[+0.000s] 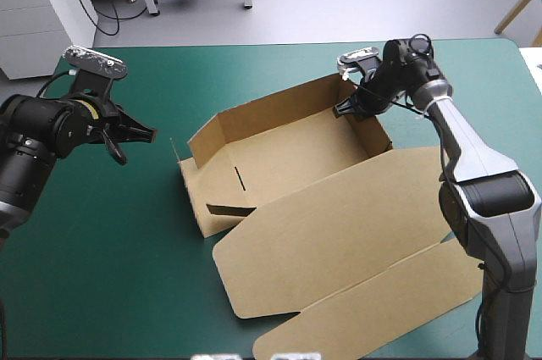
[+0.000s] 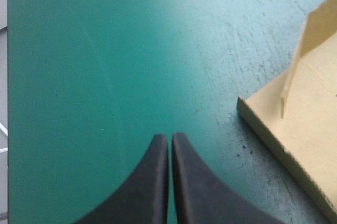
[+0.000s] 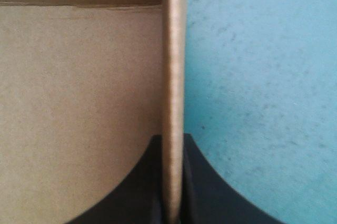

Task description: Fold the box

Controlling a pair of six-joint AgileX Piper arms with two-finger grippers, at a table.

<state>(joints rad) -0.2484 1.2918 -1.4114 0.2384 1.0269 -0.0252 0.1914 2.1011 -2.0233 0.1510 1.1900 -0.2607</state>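
Box (image 1: 288, 165): brown board, mid-table, slightly right of centre. It stands as an open tray with the far, left and right walls raised. The lid (image 1: 356, 241) lies flat on the table (image 1: 102, 275), spreading from the tray's near side toward the near right corner.

Right gripper (image 1: 347, 106): at the tray's far right corner. In the right wrist view the black fingers (image 3: 202, 182) are all but closed, one on each side of the right wall (image 3: 174, 50), pinching the board's edge between them. The box's inside face lies on one side of that wall and the teal-green cover (image 3: 263, 76) on the other.

Left gripper (image 1: 146, 133): over bare cover left of the box, near it but apart, touching nothing. The left wrist view shows its fingers (image 2: 152, 182) pressed together with only a hairline between the tips and nothing held. The tray's left corner, with a thin upright flap edge, sits ahead of this gripper and off to one side.
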